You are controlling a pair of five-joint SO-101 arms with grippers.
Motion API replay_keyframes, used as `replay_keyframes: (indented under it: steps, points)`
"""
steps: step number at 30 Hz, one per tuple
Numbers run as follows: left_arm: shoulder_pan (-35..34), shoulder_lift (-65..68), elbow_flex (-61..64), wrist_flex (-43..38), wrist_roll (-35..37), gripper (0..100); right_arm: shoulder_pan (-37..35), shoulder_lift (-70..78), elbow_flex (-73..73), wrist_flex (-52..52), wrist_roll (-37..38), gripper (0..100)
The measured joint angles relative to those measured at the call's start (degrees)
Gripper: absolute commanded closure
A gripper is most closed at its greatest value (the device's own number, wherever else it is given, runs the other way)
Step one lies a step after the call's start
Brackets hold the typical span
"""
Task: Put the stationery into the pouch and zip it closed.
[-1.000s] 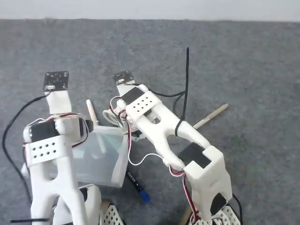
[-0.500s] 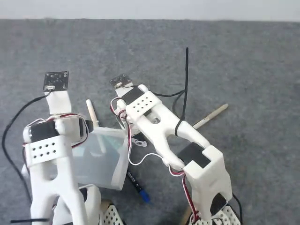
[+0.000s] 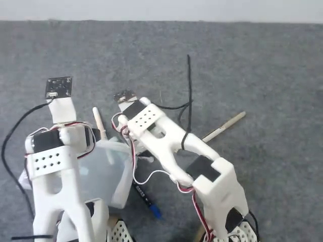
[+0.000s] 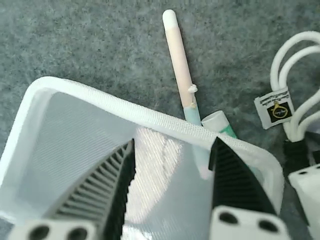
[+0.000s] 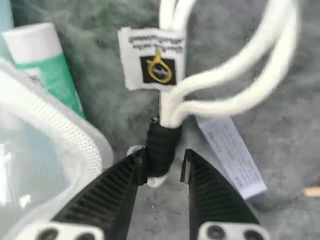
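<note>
Pouch (image 4: 100,100) handling is read from the right gripper (image 5: 162,155) outward. Its jaws are part open around the black band (image 5: 161,137) that bundles the white cable beside the pouch, and a printed tag (image 5: 152,57) hangs on the cable just beyond. The left gripper (image 4: 174,150) sits over the pouch mouth with its jaws spread wide and clamping nothing; you cannot tell whether their tips bear on the fabric. The white rim stands open, and the translucent pouch lies on the grey carpet (image 3: 262,75) beneath the left arm. At the far rim a green-and-white tube (image 4: 218,122) and a pastel pen (image 4: 179,60) run behind the edge; whether their ends sit inside the pouch or under it cannot be determined. A dark pen with a blue cap (image 3: 148,199) lies on the carpet between the two arm bases, and a tan pencil (image 3: 224,126) lies beyond the right arm, well apart from the pouch. Treat the current step as picking up the white cable, not closing the pouch, since at least two items are outside. For the next move, expect the right gripper to close on the banded white cable. Keep the mouth from collapsing. Do not draw the zip until every item is in.
</note>
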Motion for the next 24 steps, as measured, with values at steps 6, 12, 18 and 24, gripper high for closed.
replay_keyframes:
  steps: [6,12,18,24]
  points:
    - [-0.09,0.0,2.99,-2.64,0.0,77,0.0,2.46,-0.79,-1.41,0.0,96.9]
    - [-0.09,0.0,2.99,-2.9,0.0,77,0.18,2.46,-0.79,-1.41,0.0,99.0]
    - [-0.09,0.0,2.9,-2.9,0.0,77,1.05,-4.66,-0.7,-1.23,-1.93,99.3]
    - [-0.09,0.0,-2.37,0.53,1.67,77,2.9,-17.41,-0.7,-2.81,-9.67,99.3]
